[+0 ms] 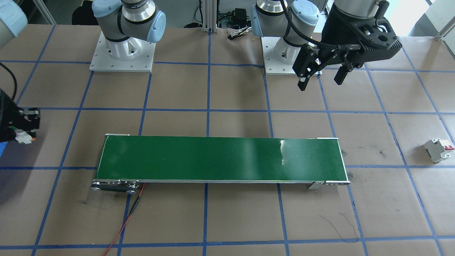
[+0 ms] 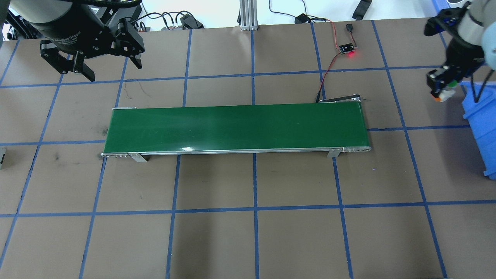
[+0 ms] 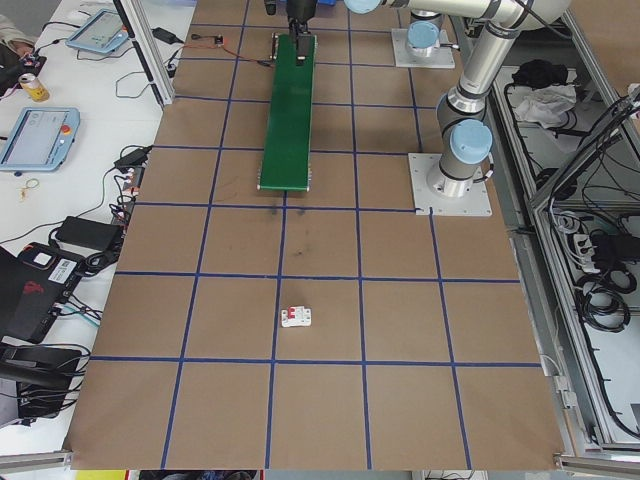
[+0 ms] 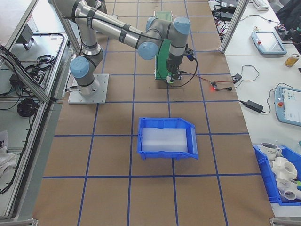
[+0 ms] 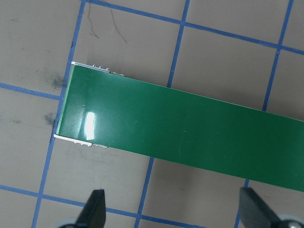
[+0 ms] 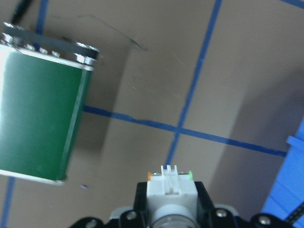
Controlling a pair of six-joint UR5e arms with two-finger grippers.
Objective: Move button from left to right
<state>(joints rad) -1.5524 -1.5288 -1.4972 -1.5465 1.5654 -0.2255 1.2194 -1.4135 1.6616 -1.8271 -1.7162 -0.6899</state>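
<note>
Button [image 6: 170,189] clamped by white body in right end effector [image 2: 441,88], just beside blue bin [image 2: 480,124]. Likely light, rigid, smooth plastic; body grip suits. Left end effector [image 1: 321,73] open, empty.

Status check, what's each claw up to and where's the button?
Left gripper jaws open, empty. Right gripper shut on button, in the air beside blue bin. Nothing in the way.

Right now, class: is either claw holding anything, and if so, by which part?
The right claw holds the button by its white body, its orange and green bits sticking out. The left claw is open and empty.
</note>
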